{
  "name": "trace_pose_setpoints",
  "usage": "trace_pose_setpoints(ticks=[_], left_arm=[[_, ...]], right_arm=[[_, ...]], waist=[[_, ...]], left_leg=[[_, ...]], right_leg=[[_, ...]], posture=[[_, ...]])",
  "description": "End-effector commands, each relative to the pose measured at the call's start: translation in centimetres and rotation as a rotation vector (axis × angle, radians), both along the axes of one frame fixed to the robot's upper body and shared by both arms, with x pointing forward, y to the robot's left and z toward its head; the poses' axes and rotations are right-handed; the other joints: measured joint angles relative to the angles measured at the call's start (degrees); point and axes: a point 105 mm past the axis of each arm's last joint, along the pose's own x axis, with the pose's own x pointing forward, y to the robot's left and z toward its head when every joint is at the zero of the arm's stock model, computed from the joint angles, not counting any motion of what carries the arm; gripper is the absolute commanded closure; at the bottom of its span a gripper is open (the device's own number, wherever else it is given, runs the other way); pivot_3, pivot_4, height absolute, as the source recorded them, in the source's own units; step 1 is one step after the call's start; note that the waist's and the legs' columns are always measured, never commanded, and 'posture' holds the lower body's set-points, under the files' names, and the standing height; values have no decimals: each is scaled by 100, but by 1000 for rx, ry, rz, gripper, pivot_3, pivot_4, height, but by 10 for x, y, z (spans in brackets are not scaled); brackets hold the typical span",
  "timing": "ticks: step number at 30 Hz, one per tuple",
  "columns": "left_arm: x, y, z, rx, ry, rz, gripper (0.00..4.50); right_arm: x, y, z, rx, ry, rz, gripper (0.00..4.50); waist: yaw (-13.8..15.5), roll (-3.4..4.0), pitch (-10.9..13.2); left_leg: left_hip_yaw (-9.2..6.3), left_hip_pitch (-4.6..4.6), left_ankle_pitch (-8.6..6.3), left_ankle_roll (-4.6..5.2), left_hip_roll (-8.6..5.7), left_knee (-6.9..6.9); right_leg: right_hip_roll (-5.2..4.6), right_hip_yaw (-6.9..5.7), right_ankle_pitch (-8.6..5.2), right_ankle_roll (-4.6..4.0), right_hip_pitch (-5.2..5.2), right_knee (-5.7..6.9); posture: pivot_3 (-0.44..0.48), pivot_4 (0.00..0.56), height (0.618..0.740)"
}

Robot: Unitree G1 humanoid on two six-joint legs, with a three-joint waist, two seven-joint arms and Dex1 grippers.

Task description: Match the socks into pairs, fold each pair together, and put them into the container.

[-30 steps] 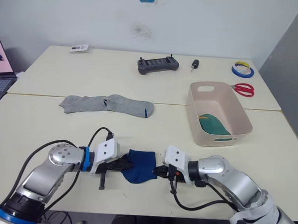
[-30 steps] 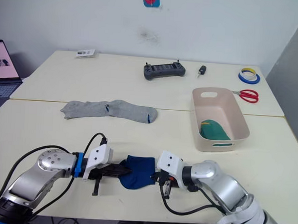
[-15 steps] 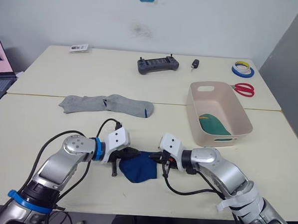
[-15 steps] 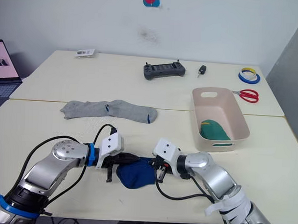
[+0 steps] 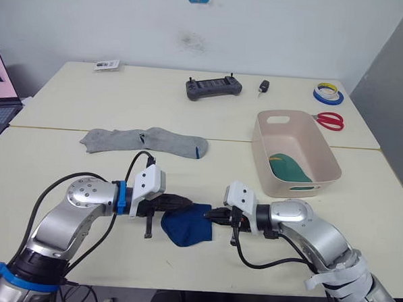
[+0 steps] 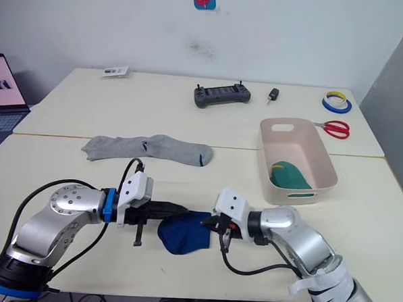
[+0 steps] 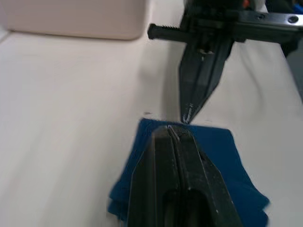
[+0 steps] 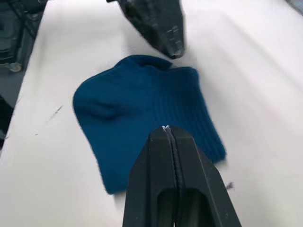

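Centrally, near the worktop's front edge, one folded blue sock bundle lies between the left hand and right hand, both pinched shut, tips at its edges, grip unclear. Far right, the container holds one green bundle. Two grey socks lie far left.

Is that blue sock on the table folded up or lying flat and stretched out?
Folded. The blue sock lies as a short, doubled wad, with layered edges showing in the left wrist view.
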Motion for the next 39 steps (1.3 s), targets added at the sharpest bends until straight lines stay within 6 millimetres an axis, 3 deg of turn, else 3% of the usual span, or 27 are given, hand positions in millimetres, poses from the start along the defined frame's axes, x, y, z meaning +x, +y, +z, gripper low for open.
trace_pose_setpoints(ticks=[1, 8, 13, 16, 18, 19, 23, 28, 39], left_arm=[[-8, 7, -17, 89, 27, -22, 4500], [-6, 29, -48, 217, 55, 23, 4500], [-7, 30, -58, 221, 63, 33, 4500], [-11, 28, -61, 210, 67, 33, 4500], [-12, 27, -62, 204, 67, 32, 4500], [-13, 27, -62, 202, 67, 33, 4500], [-14, 25, -63, 197, 66, 35, 4500], [-15, 24, -63, 198, 65, 37, 4500], [-16, 21, -65, 189, 62, 39, 4500]], right_arm=[[-10, 12, 0, 5, -21, 83, 4482], [-16, 1, -17, -100, -27, 100, 4482], [-10, -8, 5, 0, 20, -3, 4482], [-5, -30, 13, 21, 146, -124, 3509], [-3, -35, 16, 46, 239, -203, 3309], [-2, -36, 16, 43, 279, -241, 2987], [-4, -26, 10, 39, 424, -299, 1632], [0, -18, 2, 19, 486, -361, 14], [-2, 17, -1, 53, 601, -330, 14]], waist=[[-2, 2, 1], [13, 2, 1], [13, 4, -2], [14, 4, -3], [15, 10, -6], [16, 10, -6], [9, 25, -15], [7, 30, -19], [-4, 51, -44]], left_leg=[[1, 1, 0, 0, 0, -1], [2, -1, 0, 0, -3, 1], [-1, 4, 0, 1, 0, -1], [0, 4, 0, 0, -1, 0], [-1, 7, -1, 1, -1, -1], [1, 7, -1, 1, -1, -1], [1, 9, -1, 1, 0, -4], [5, 7, -1, 1, -5, -3], [4, 10, -1, 2, -3, -6]], right_leg=[[1, 3, 0, 0, 0, -1], [-1, 0, 0, 0, 0, -1], [-1, -1, 0, 0, 3, 1], [-1, 0, 0, 0, 5, 2], [-2, -1, 0, 0, 7, 1], [-2, 2, 0, 0, 8, 1], [-2, 3, 0, 0, 8, 2], [-3, 5, 0, 0, 6, 1], [0, 5, 0, 0, 5, 1]], posture=[[0, 150, 740], [0, 150, 740], [0, 150, 740], [0, 150, 740], [0, 150, 740], [0, 150, 740], [0, 150, 740], [0, 150, 740], [0, 150, 740]])
